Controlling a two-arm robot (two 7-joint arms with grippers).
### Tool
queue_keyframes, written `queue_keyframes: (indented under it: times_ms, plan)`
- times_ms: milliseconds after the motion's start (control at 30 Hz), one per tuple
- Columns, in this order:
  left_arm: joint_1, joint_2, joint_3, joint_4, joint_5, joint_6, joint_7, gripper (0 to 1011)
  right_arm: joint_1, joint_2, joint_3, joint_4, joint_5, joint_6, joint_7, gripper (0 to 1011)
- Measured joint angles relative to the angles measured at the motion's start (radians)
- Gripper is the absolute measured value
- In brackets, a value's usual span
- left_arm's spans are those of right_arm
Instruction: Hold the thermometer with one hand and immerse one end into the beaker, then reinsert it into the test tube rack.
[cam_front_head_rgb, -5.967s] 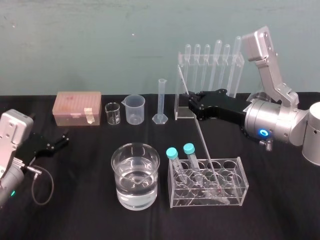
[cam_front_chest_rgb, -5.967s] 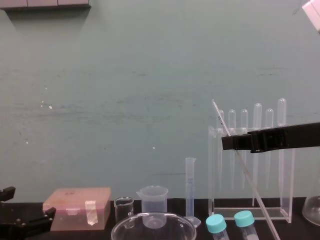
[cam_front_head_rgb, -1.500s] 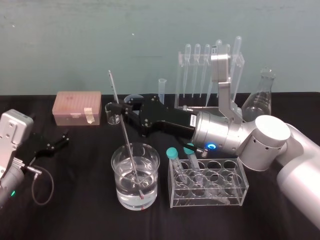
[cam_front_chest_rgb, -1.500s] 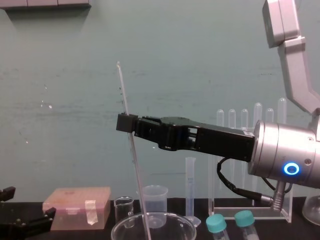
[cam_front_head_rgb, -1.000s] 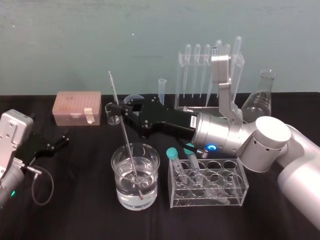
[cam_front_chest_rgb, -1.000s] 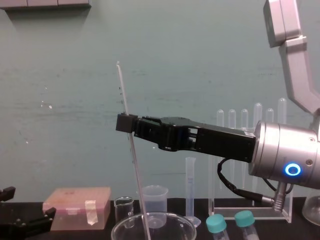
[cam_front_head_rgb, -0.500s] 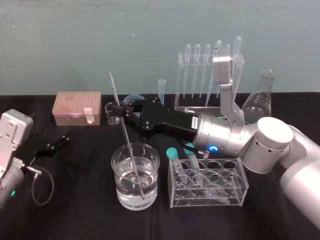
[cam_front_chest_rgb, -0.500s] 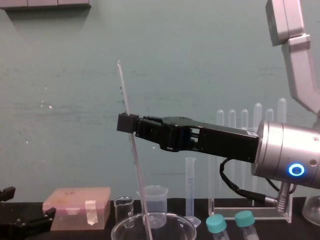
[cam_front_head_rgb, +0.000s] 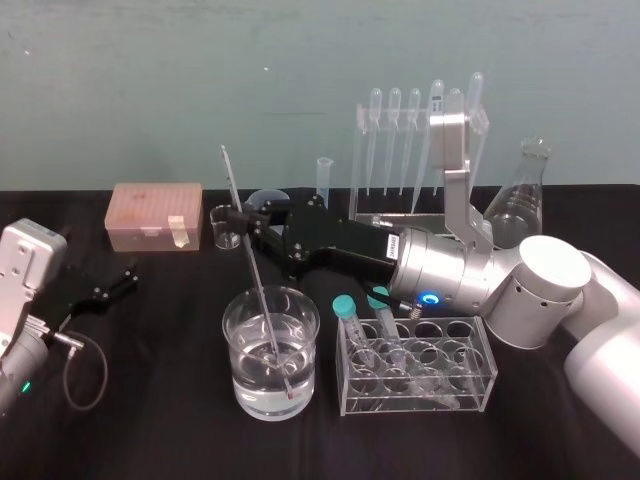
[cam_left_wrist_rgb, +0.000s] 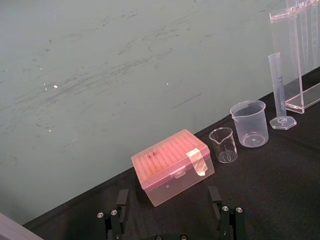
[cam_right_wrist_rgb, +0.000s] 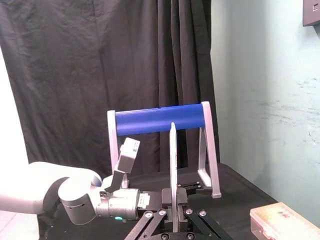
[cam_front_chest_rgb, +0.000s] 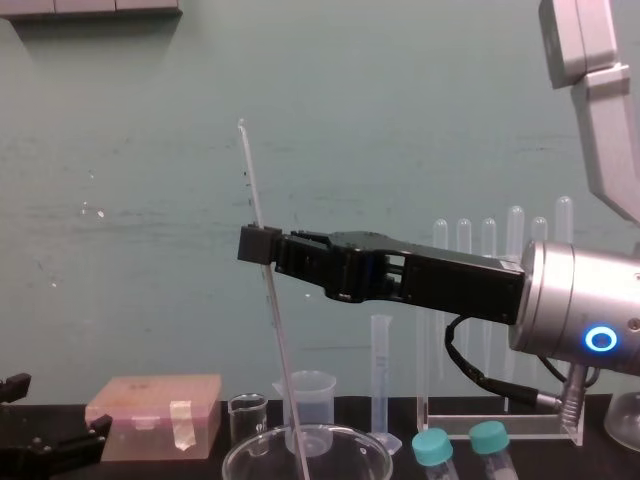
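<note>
The thermometer (cam_front_head_rgb: 250, 270), a long thin glass rod, slants down into the wide glass beaker (cam_front_head_rgb: 232, 330). Its red-tipped lower end sits under the water near the beaker's bottom. My right gripper (cam_front_head_rgb: 240, 220), long and black on a silver wrist with a blue ring, is shut on the rod's upper part above the beaker. From the chest, the thermometer (cam_front_chest_rgb: 262, 290) runs through the right gripper (cam_front_chest_rgb: 258, 245) down into the beaker (cam_front_chest_rgb: 350, 438). The low clear test tube rack (cam_front_head_rgb: 470, 355) with two blue-capped tubes stands just right of the beaker. My left gripper (cam_front_head_rgb: 113, 284) rests open at the table's left.
Along the back stand a pink box (cam_front_head_rgb: 155, 215), a tiny glass beaker (cam_front_head_rgb: 225, 230), a plastic beaker (cam_left_wrist_rgb: 248, 123), a graduated cylinder (cam_front_head_rgb: 323, 172), a tall acrylic stand with pipettes (cam_front_head_rgb: 420, 130) and a conical flask (cam_front_head_rgb: 520, 200). A cable loop (cam_front_head_rgb: 85, 370) lies at the left.
My right gripper and the thermometer have moved left from the test tube rack to the beaker. The rod's lower end is now in the beaker's water. The left arm has not moved.
</note>
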Motion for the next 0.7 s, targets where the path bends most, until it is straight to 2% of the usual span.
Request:
queue_keyframes:
  times_ms: [700]
  plan:
    - [0.000,0.000,0.000,0.000,0.000,0.000,0.000,1008,-0.004,0.002,-0.001,-0.005,0.003,0.003,-0.001,55]
